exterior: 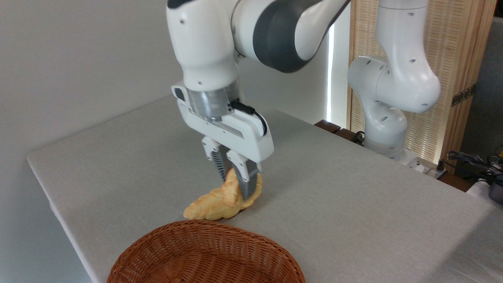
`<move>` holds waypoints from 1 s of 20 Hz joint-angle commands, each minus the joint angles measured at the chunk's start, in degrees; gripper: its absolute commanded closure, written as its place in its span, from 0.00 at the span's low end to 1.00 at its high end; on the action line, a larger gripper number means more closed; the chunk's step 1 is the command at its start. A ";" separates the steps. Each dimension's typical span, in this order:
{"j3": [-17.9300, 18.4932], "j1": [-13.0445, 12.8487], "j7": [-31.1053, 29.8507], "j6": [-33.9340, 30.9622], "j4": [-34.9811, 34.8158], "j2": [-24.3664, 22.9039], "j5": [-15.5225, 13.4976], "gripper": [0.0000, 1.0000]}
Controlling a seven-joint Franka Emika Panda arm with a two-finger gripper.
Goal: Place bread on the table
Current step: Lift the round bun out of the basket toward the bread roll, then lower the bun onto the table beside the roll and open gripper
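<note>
Just beyond the wicker basket [204, 255], the pincer [234, 179] grips one bread [214, 206], with another lying on the tabletop [353, 204]. It looks light, crusty, easily crushed.

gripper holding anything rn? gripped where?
Yes. The gripper is shut on the bread, a pale golden pastry, pinched near the right end of another. The other, long one lies on the table.
</note>
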 commanded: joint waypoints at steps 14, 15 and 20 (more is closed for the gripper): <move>0.21 -0.19 3.11 0.01 -5.13 -0.20 -1.09 0.00; 0.12 -0.19 3.11 0.36 -5.13 -0.20 -1.08 0.00; 0.12 -0.19 3.11 0.45 -5.04 -0.20 -1.17 0.00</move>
